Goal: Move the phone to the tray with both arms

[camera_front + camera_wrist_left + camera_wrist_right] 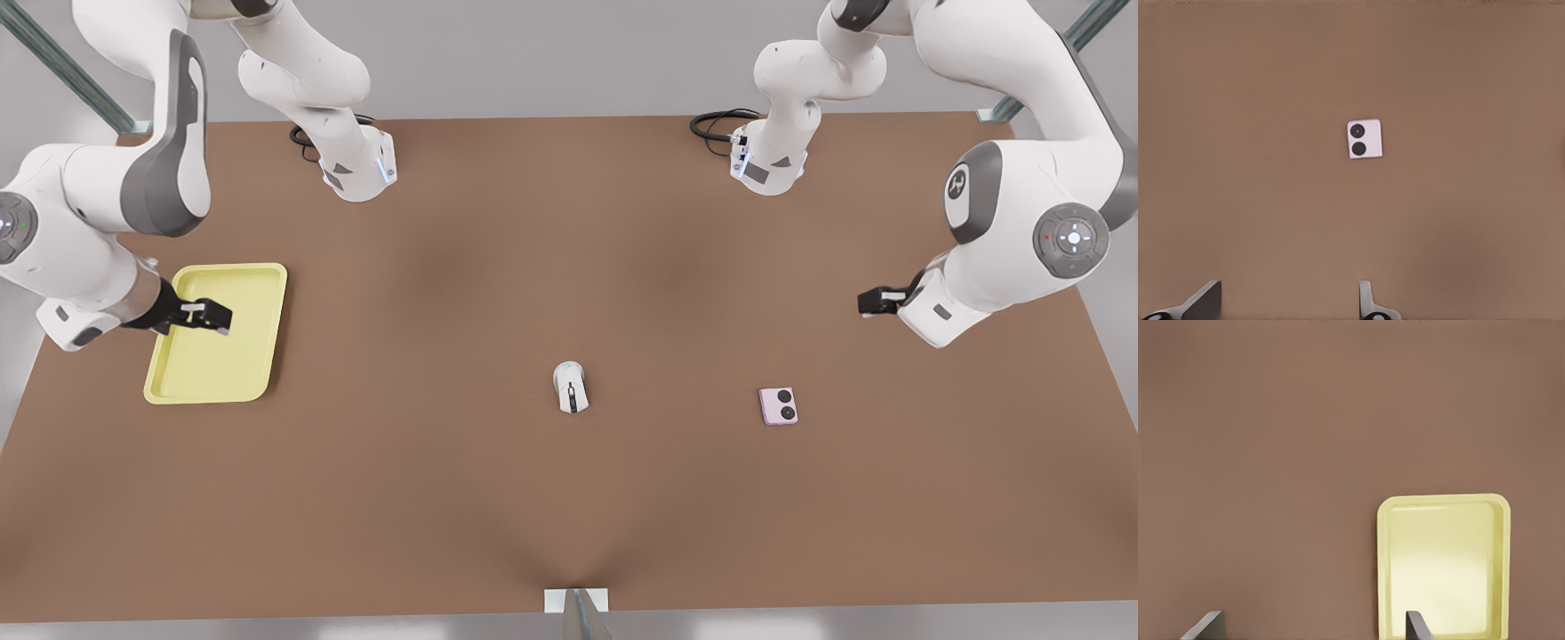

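One squarish pink phone (778,406), rimmed yellow tray (216,333)

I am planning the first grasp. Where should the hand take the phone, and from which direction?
From straight above, hedged: the phone lies flat, face up, on the table, so pinch its two opposite side edges. The left hand, open, is nearest; the right hand hovers open over the tray.

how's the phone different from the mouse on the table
The phone is pale pink, flat and squarish, with two dark round circles on its face; the mouse is white, rounded and longer than wide, with a dark stripe. The phone lies nearer the front view's right, below the left pincer; the mouse lies near the table's middle. Both are small, rest on bare tabletop, and are untouched by either pincer.
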